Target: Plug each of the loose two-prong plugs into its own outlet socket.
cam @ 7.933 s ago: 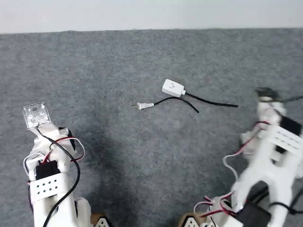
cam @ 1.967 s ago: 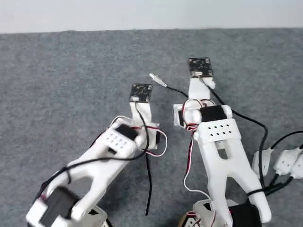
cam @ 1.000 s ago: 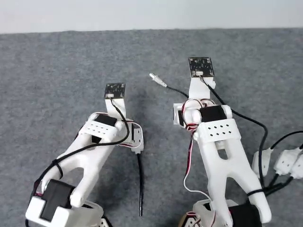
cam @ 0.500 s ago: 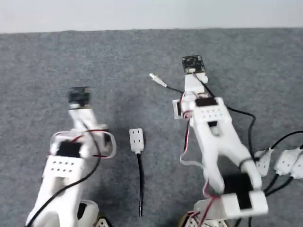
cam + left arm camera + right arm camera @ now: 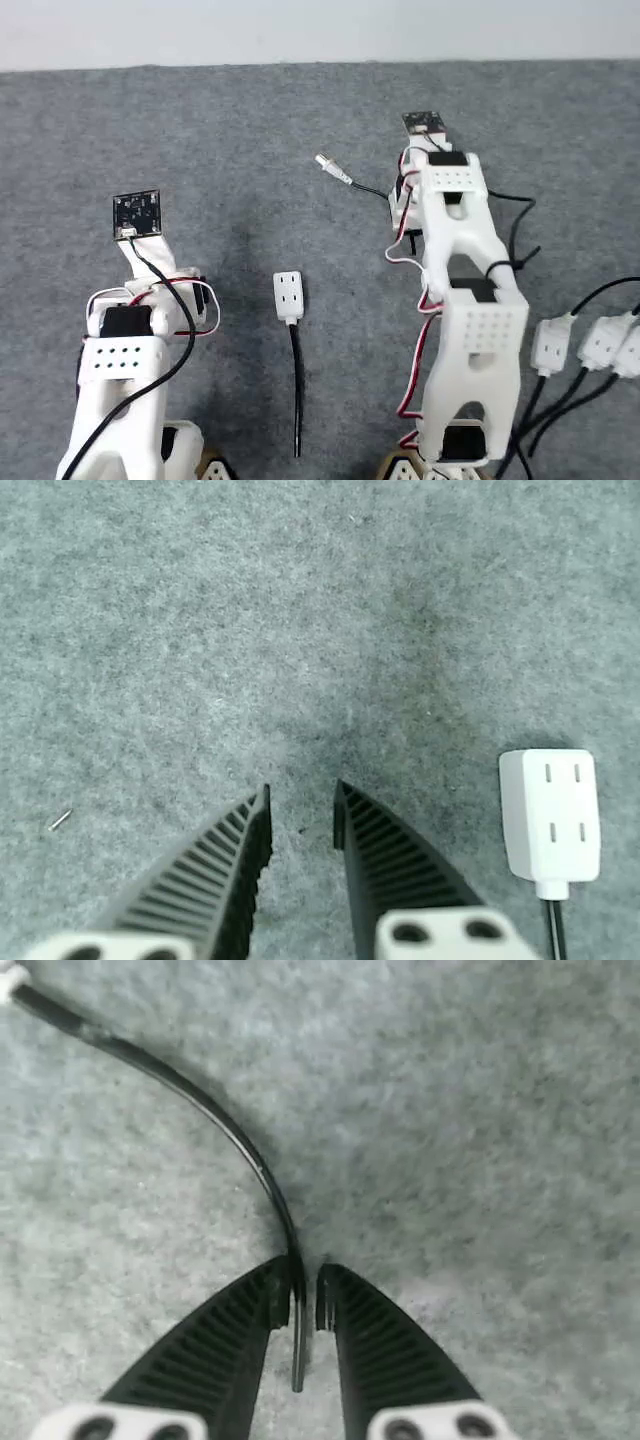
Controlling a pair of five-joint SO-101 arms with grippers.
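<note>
- The left arm (image 5: 122, 370) rises from the lower left corner of the high view, with its wrist pointing up the frame
- The left gripper (image 5: 302, 798) hangs over bare grey carpet (image 5: 200, 120), its ridged black jaws a small gap apart with nothing between them
- The outlet socket (image 5: 288, 297) is a white block with two pairs of slots facing up, lying flat on the carpet in the lower middle of the high view; it is just right of the left arm and not touching it
- The socket's cord (image 5: 297, 390) is black and runs straight down toward the bottom edge
- Three white blocks (image 5: 603, 340), each on its own black lead, sit side by side at the lower right edge of the high view, just right of the right arm (image 5: 470, 340)
- The right arm stretches from the bottom edge, right of centre, up to the upper middle of the frame
- The right gripper (image 5: 300, 1280) is low over the carpet with its jaws only a narrow slot apart
- The plug's cord (image 5: 230, 1130), thin and black, runs into that slot and ends there; it lies against one jaw, with a sliver of carpet showing beside the other, so it is not pinched
- The two-prong plug (image 5: 333, 170) is small and white and lies on the carpet in the upper middle of the high view, left of the right arm's wrist; its prongs point to the upper left and it is well apart from the outlet socket
- A pale wall strip (image 5: 300, 30) crosses the top of the frame
</note>
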